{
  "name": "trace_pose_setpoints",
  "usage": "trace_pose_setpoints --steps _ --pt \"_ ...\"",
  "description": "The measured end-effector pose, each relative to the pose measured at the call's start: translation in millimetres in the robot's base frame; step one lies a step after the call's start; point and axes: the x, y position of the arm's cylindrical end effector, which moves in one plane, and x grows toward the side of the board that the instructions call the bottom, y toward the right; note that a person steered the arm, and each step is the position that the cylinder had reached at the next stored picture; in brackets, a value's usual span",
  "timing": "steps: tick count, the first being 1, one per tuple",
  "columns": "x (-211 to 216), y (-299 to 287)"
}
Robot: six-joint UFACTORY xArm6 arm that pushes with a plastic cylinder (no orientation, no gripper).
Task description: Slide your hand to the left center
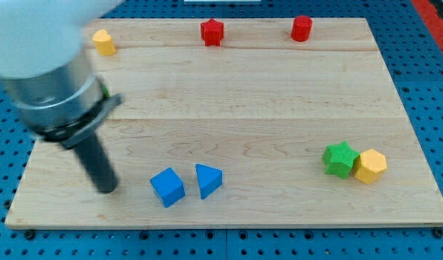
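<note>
My dark rod comes down from the arm at the view's left, and my tip [106,189] rests on the wooden board [236,94] near its lower left. A blue cube [167,187] lies just right of the tip, with a small gap between them. A blue triangular block [208,180] lies right of the cube. A yellow block [103,42] sits at the top left, partly beside the arm's body.
A red star block [212,32] and a red cylinder [301,27] sit along the top edge. A green star block [340,159] touches a yellow hexagonal block [370,166] at the lower right. A blue pegboard [423,87] surrounds the board.
</note>
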Motion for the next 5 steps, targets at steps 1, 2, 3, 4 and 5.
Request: trace_pose_setpoints --steps 1,2,3,4,5 --pt "29 16" --pt "28 57" --pt "21 93" --pt "11 98" --pt "28 44"
